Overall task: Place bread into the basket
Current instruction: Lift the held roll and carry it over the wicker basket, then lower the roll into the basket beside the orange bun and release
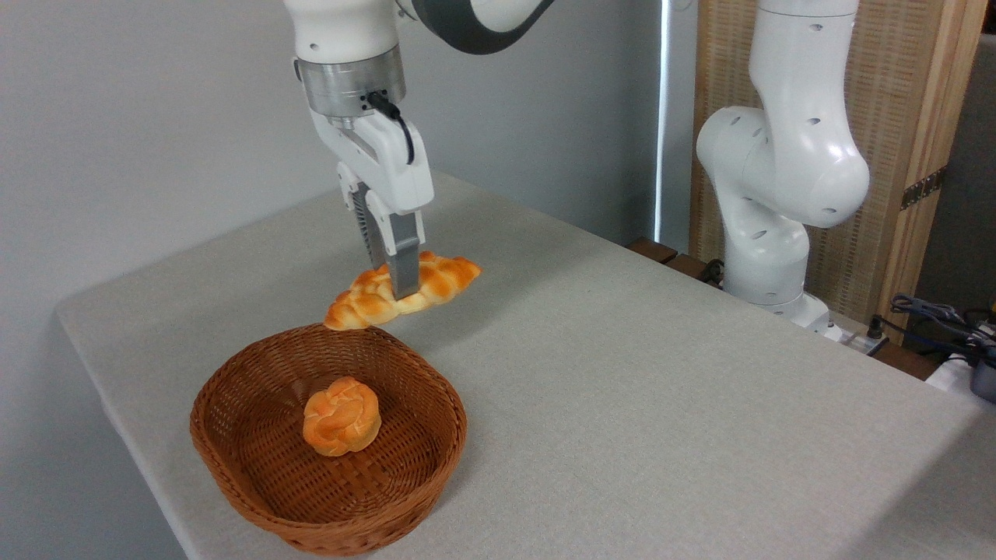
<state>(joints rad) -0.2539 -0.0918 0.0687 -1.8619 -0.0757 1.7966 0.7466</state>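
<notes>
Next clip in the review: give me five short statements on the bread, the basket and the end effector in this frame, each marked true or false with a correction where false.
1. The end effector is closed around the middle of the braided loaf. True.
2. The braided loaf already lies inside the basket. False: it is beyond the basket's far rim, outside it.
3. A small round bun sits in the basket. True.
4. The basket is empty. False: the round bun rests on its floor.
5. The basket stands at the far right of the table, by the robot base. False: it is near the front left edge.
</notes>
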